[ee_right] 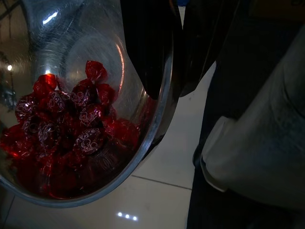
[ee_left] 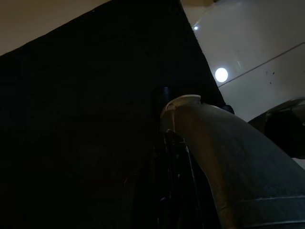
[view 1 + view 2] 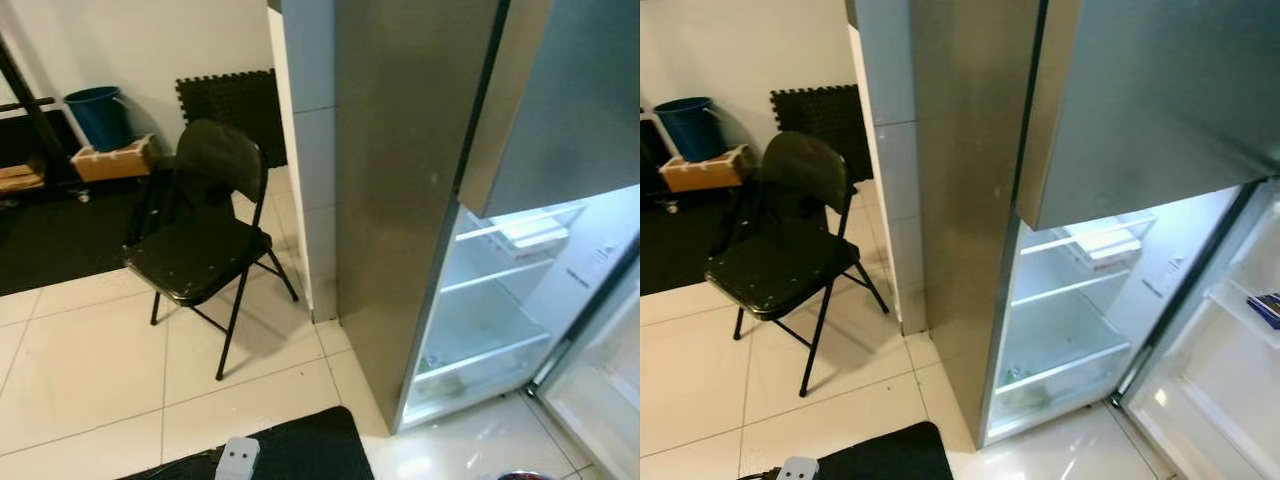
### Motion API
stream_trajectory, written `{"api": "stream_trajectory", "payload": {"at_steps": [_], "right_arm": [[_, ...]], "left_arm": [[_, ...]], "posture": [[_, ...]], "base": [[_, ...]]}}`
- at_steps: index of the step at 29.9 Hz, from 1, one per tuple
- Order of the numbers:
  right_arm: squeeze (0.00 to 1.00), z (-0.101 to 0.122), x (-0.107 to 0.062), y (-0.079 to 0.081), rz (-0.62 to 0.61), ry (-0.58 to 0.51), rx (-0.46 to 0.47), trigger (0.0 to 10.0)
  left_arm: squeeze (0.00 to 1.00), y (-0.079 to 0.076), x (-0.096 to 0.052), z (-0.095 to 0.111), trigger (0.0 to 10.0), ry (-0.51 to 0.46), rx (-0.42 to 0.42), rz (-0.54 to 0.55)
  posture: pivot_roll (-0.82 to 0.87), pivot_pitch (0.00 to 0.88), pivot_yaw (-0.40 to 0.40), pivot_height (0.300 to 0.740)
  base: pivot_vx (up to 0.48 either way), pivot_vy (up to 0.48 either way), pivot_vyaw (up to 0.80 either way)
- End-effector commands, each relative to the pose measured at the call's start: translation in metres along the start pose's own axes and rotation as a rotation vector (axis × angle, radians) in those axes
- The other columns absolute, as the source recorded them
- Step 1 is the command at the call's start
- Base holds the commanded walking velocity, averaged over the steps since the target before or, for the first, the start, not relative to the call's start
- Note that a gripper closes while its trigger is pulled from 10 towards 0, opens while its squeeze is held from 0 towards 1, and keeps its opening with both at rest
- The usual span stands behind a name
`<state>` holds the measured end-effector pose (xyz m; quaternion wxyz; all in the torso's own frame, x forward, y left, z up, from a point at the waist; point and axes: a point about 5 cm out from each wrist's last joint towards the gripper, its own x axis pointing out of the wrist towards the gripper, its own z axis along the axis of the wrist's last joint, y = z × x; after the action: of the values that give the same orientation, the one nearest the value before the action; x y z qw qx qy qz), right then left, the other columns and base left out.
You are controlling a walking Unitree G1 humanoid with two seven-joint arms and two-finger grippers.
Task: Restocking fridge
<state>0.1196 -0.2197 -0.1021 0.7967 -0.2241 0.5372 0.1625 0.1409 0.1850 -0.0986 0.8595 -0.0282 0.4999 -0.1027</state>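
A steel fridge [image 3: 970,180] stands ahead on the right with its lower door [image 3: 1220,390] swung open. The lit inside [image 3: 1070,300] has white shelves and a bottom drawer holding a few small items. A dark blue item [image 3: 1268,306] lies on a door shelf. In the right wrist view my right gripper [image 1: 169,90] is shut on the rim of a metal bowl [image 1: 52,33], one finger inside and one outside. The bowl holds several red wrapped candies [image 1: 71,129]. The left wrist view is very dark, with my left arm hanging beside a black mat [image 2: 71,119].
A black folding chair [image 3: 200,240] stands on the pale tiles left of a white tiled pillar [image 3: 305,150]. A black mat [image 3: 300,450] with a small white device [image 3: 238,458] lies near my feet. At the back left are a blue bucket [image 3: 98,115] and a box [image 3: 112,160].
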Motion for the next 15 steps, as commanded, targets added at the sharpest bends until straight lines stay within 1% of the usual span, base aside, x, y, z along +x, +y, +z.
{"api": "stream_trajectory", "payload": {"at_steps": [1, 12, 15], "right_arm": [[0.0, -0.0002, -0.0003, -0.0017, -0.006, 0.001, -0.01, 10.0], [0.0, -0.0009, -0.0004, -0.0012, 0.0, 0.002, -0.014, 10.0], [0.0, -0.0018, -0.0006, -0.001, 0.007, 0.007, -0.03, 10.0]], "left_arm": [[0.0, -0.0028, 0.0002, -0.0033, 10.0, 0.011, -0.007, -0.01], [0.0, -0.0038, 0.0005, -0.0032, 10.0, 0.008, -0.016, -0.018], [0.0, -0.0041, 0.0005, -0.0034, 10.0, 0.009, -0.016, -0.019]], "posture": [[-0.02, 0.0, -0.01, 0.74], [-0.02, 0.0, -0.011, 0.74], [-0.02, 0.0, -0.011, 0.74]], "base": [[0.0, -0.337, 0.0], [0.0, -0.337, 0.0], [0.0, -0.337, 0.0]]}}
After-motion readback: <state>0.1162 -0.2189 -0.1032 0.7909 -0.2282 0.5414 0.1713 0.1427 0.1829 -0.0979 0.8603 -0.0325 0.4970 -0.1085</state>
